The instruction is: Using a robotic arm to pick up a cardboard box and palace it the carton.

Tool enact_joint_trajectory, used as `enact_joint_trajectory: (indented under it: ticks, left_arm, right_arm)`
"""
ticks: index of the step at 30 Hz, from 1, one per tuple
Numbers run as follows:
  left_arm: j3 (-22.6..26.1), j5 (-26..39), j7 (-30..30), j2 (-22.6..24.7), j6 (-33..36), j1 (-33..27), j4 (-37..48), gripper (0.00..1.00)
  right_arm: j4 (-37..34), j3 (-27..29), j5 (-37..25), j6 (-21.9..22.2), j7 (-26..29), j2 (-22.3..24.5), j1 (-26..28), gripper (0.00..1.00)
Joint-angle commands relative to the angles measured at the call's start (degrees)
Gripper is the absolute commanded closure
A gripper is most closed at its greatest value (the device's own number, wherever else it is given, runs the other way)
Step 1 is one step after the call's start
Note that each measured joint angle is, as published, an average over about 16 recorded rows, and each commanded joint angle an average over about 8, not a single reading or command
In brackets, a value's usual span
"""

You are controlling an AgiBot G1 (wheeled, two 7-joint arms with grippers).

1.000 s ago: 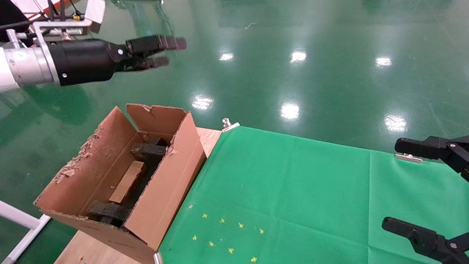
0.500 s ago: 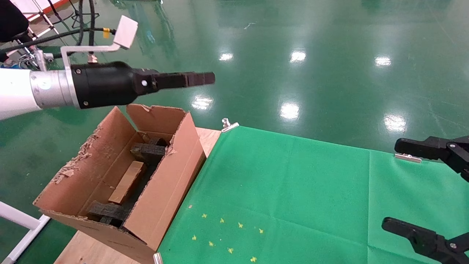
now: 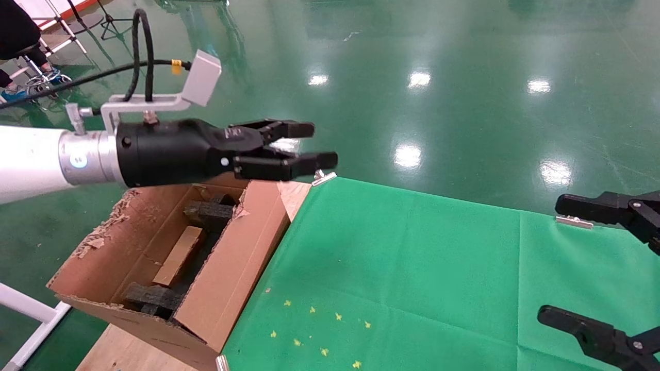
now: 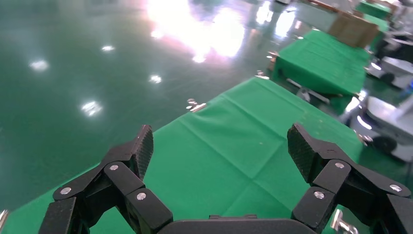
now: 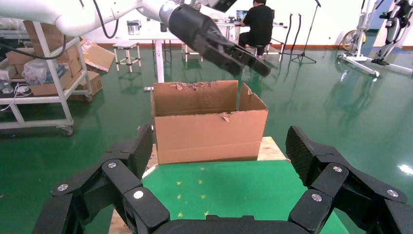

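The carton (image 3: 227, 268), large with torn rim flaps, stands at the table's left end and also shows in the right wrist view (image 5: 209, 131). The cardboard box (image 3: 179, 255) lies flat inside it between black foam inserts (image 3: 209, 212). My left gripper (image 3: 319, 144) hovers open and empty above the carton's far right corner, pointing toward the green cloth. In its own wrist view the left gripper (image 4: 219, 146) has only cloth between its fingers. My right gripper (image 3: 554, 257) is parked open at the right edge, and in its own view this gripper (image 5: 219, 146) faces the carton.
A green cloth (image 3: 412, 268) covers the table, held by metal clips (image 3: 323, 176) and marked with yellow stars (image 3: 319, 330). Bare wood (image 3: 294, 193) shows beside the carton. A white rail (image 3: 26, 309) runs past the left corner. A shelf cart (image 5: 39, 73) stands far off.
My left arm has swung right, from the far left to above the carton's far end, and its wrist has turned. The cardboard box and the right gripper have not moved.
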Motion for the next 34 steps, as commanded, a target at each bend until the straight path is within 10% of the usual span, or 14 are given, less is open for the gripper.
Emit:
enact_joint_trajectory:
  ticks: [1,34]
  left_arm:
    - [-0.61,-1.17,1.64,-0.01,0.42,1.31,-1.33,0.0]
    - [-8.49,-16.2,21.78,-0.08,5.85,17.99,-18.21,0.0]
  right_arm:
    - [0.0,0.0,0.0,0.0,0.0,0.0,0.0,0.0]
    - [-0.02,0.0,0.0,0.02,0.0,0.01,-0.01,0.0]
